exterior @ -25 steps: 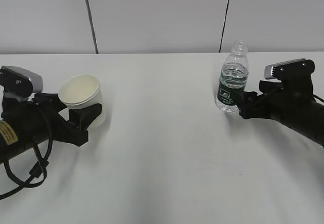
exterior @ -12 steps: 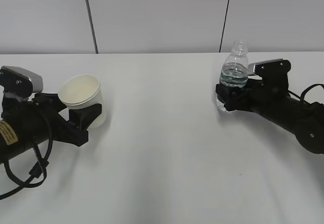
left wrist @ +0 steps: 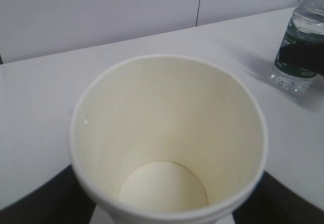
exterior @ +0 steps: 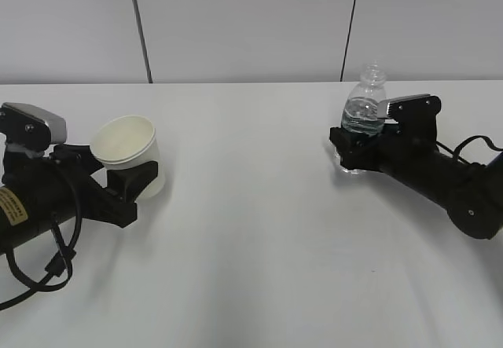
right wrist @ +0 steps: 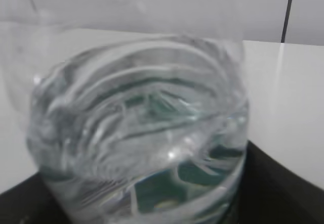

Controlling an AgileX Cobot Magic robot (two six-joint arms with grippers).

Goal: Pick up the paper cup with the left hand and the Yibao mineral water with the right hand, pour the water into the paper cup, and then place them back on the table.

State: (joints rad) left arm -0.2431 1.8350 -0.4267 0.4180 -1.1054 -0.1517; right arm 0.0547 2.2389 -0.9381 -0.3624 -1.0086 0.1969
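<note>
The off-white paper cup (exterior: 126,142) is held tilted at the left by my left gripper (exterior: 118,174), whose black fingers close on its lower wall. In the left wrist view the cup (left wrist: 167,133) fills the frame and its inside is dry, with my left gripper (left wrist: 167,206) at the bottom edge. The uncapped Yibao mineral water (exterior: 365,103) stands at the right on the table (exterior: 251,238). My right gripper (exterior: 352,150) has a jaw on each side of its green label. In the right wrist view the bottle (right wrist: 136,123) is blurred between my right gripper (right wrist: 147,206).
The bottle also shows at the far right of the left wrist view (left wrist: 298,52). A grey panelled wall (exterior: 251,26) runs behind the table's far edge. A black cable (exterior: 47,269) loops under the left arm.
The right gripper has slid left from beside the bottle until its jaws stand around the label. The left arm and the cup have not moved.
</note>
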